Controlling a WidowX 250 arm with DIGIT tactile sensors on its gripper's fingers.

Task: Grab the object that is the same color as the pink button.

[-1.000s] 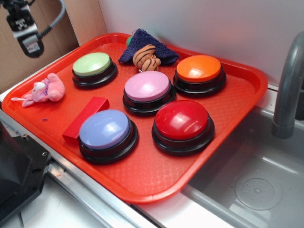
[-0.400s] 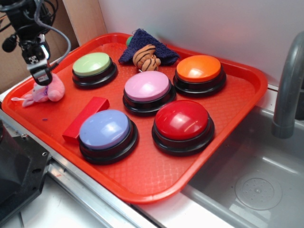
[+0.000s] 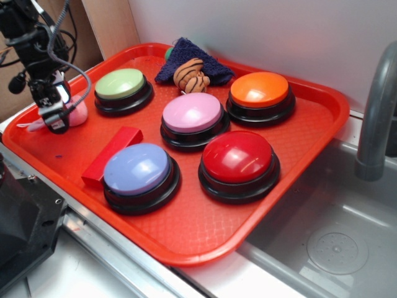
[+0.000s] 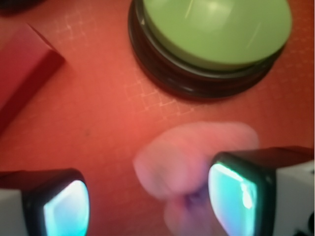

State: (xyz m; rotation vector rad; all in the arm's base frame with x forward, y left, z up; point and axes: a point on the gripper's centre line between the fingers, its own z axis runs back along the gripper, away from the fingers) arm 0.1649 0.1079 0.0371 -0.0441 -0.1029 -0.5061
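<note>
The small pink plush toy lies at the left side of the red tray, mostly hidden behind my gripper in the exterior view. From the wrist camera the toy is blurred and sits between my two fingers, close against the right pad, with a wide gap to the left pad. My gripper is open and down at the toy. The pink button stands in the middle of the tray, well to the right of the gripper.
A green button stands just beyond the toy. A red block, a blue-lavender button, a red button, an orange button and a striped plush on a dark cloth share the tray. A sink lies to the right.
My gripper has come down from the upper left onto the pink plush toy and now covers most of it in the exterior view. Nothing else has moved.
</note>
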